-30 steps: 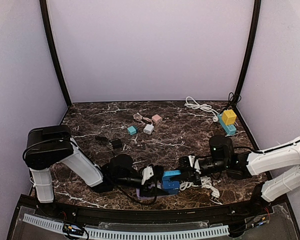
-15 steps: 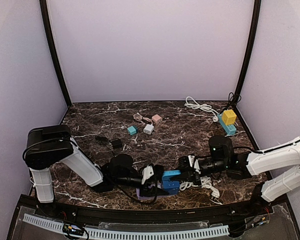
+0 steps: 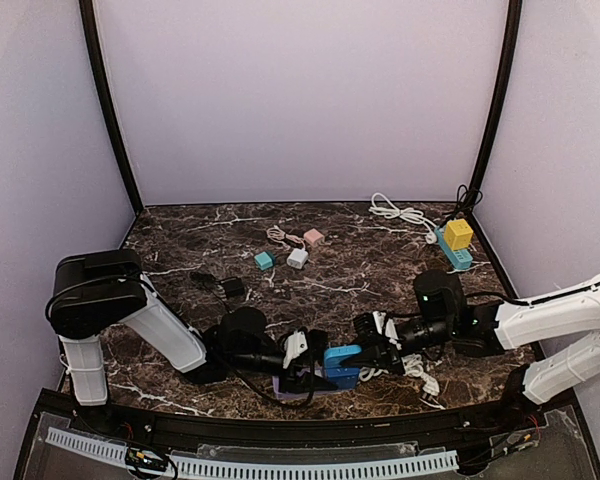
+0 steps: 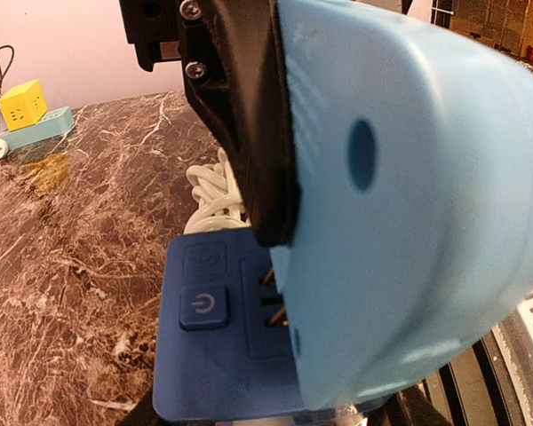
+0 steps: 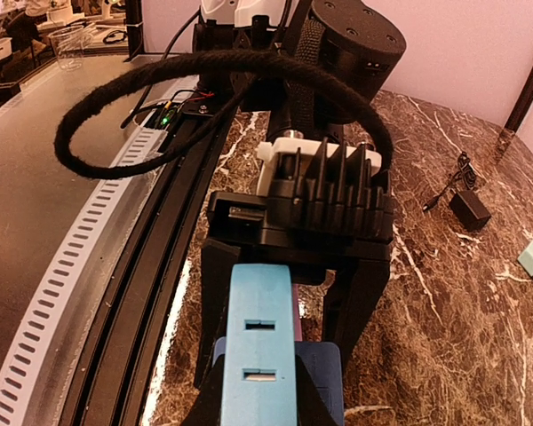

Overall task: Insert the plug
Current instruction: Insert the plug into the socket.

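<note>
Light-blue plug (image 4: 400, 204): near the front middle of the worktop (image 3: 380, 270), lifted just over a dark-blue power strip (image 4: 213, 355). Metal prongs (image 4: 271, 297) aimed at the socket slots beside the power button (image 4: 202, 306), tips at or just inside the openings; depth not readable. Not yet seated, to judge by the gap showing under the body.

Handling, as a judgement: hard moulded shell, light, smooth and rounded on the outer face, so liable to twist in a loose grip. Prongs stiff but bendable if pressed in crooked. Best held across the two flat sides, well back from the prongs, and pushed straight along the prong axis.

Right gripper (image 3: 355, 352): jaws clamped together on the plug, one black finger (image 4: 249, 115) flat against its side. Reaching in from the right, nearly level with the worktop.

Left gripper (image 3: 318, 372): coming from the opposite side, jaws part-way apart and straddling the power strip, apparently bracing it; firm contact on both sides hard to confirm.

White cable (image 4: 215, 191): coiled just to the right of the strip, soft and likely to drag.

Farther off: a black adapter (image 3: 234, 288) left of centre, small coloured adapters (image 3: 297, 257) mid-worktop, a yellow cube (image 3: 457, 235) on a teal strip at the back right.
</note>
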`<act>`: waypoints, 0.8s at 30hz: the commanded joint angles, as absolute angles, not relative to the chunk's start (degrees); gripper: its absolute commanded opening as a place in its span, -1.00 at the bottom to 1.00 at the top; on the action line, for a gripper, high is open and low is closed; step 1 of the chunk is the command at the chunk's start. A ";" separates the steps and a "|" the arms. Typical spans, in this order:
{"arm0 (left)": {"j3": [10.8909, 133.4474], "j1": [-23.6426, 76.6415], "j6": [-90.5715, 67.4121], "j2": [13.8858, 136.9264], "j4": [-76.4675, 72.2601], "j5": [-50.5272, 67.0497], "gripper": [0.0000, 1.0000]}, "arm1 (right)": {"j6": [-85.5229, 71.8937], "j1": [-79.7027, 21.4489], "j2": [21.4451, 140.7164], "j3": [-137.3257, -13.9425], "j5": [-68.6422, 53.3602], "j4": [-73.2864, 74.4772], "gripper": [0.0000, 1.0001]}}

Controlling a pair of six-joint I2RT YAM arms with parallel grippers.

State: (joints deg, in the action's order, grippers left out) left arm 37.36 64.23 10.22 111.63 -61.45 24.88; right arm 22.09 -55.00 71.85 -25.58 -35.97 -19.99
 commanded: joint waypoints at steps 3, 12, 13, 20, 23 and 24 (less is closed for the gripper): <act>37.24 64.03 15.51 111.52 -57.26 27.29 -0.99 | 21.60 -54.51 75.04 -25.58 -29.53 -12.90 -1.00; 37.46 63.98 15.77 111.88 -57.73 29.16 -0.99 | 20.66 -53.35 75.76 -26.99 -27.74 -13.62 -1.00; 37.45 63.98 15.79 111.86 -57.74 29.26 -0.99 | 20.27 -53.15 75.72 -26.92 -27.78 -13.67 -1.00; 37.79 63.90 14.11 112.06 -57.44 28.69 -0.99 | 19.25 -52.73 74.90 -26.80 -27.98 -12.92 -1.00; 37.98 63.90 13.64 112.10 -56.93 28.15 -0.99 | 19.16 -52.81 73.52 -25.26 -29.93 -14.16 -1.00; 38.24 63.83 13.12 112.14 -56.29 27.56 -0.99 | 18.76 -52.82 72.51 -24.75 -30.67 -14.64 -1.00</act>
